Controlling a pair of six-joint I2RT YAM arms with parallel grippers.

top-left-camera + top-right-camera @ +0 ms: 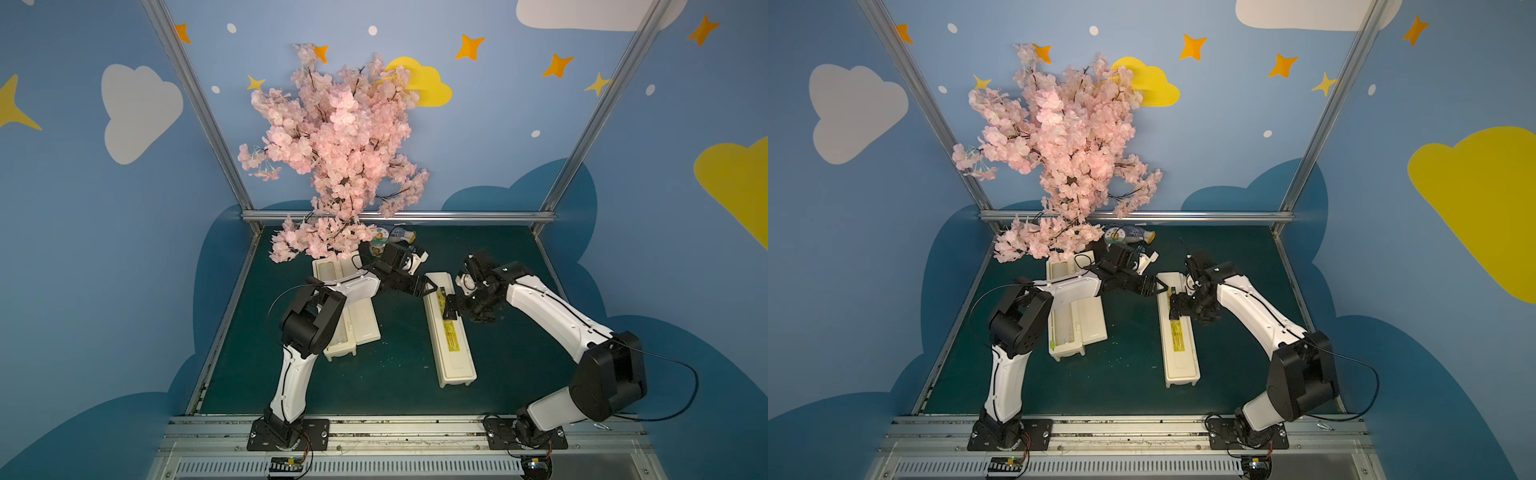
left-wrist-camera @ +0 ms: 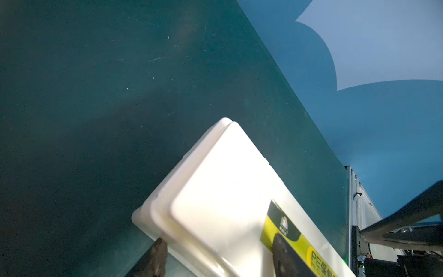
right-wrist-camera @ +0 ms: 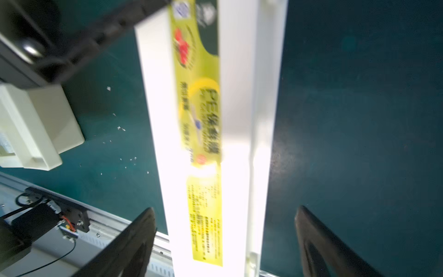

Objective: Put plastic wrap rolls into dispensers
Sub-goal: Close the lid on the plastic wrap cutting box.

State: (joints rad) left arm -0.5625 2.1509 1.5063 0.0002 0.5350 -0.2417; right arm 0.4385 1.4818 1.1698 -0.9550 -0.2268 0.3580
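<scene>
Two cream-white dispensers lie on the green mat. The left dispenser (image 1: 365, 328) (image 1: 1094, 322) is open, and a whitish plastic wrap roll (image 1: 341, 332) (image 1: 1064, 326) lies in its trough under my left arm. The right dispenser (image 1: 455, 357) (image 1: 1181, 361) (image 2: 227, 179) (image 3: 239, 120) is closed, with its yellow label (image 3: 199, 108) up. My left gripper (image 1: 430, 286) (image 1: 1158, 286) (image 2: 219, 242) is open at its far end, one finger at the rim and one over the label. Above the dispenser's middle, my right gripper (image 1: 451, 309) (image 1: 1173, 307) (image 3: 225, 230) straddles it open, with gaps on both sides.
A pink blossom tree (image 1: 336, 145) overhangs the mat's far left. A small round jar (image 1: 378, 245) and a clear bottle with a yellow cap (image 1: 401, 236) sit at the back. Blue walls enclose three sides, and a metal rail (image 1: 374, 428) runs along the front.
</scene>
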